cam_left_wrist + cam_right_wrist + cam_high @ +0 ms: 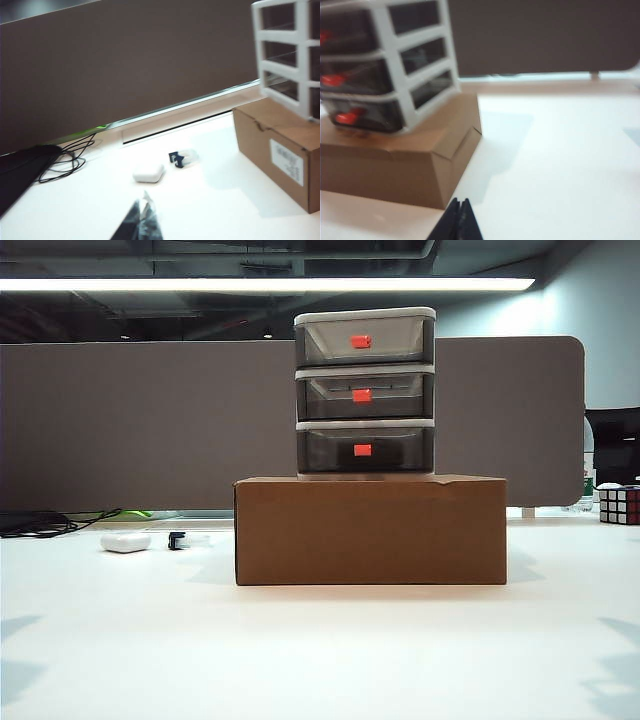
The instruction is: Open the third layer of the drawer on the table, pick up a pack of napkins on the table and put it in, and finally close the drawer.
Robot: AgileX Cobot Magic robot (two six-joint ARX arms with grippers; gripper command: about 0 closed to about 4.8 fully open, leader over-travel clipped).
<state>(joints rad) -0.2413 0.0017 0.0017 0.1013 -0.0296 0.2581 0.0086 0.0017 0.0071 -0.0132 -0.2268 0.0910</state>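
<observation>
Three-tier plastic drawer unit [365, 393], pale grey frame with smoky translucent trays, each bearing a small red-orange handle tab; all three tiers shut flush. Lowest tier, the third layer [364, 450], resting directly on a brown cardboard box [370, 530] at the centre of the wide white tabletop [320, 650]. White rectangular label [286, 161] on the box's side, seen in the left wrist view; print too blurred to read. No brand or legible writing elsewhere.

Small white rounded case [125, 541] and a small dark blue-and-clear item [180, 540] to the left of the box, near each other, apart from it. Black cables [45, 522] at the far left edge. Multicoloured puzzle cube [619, 505] at the far right. Dark grey partition panel [150, 420] behind. Pack of napkins not identifiable in any view.

Left gripper [142, 220], fingertips pressed together, high above the tabletop, well short of the white case, holding nothing. Right gripper [459, 220], jaws likewise closed and empty, high above the tabletop, well short of the box.
</observation>
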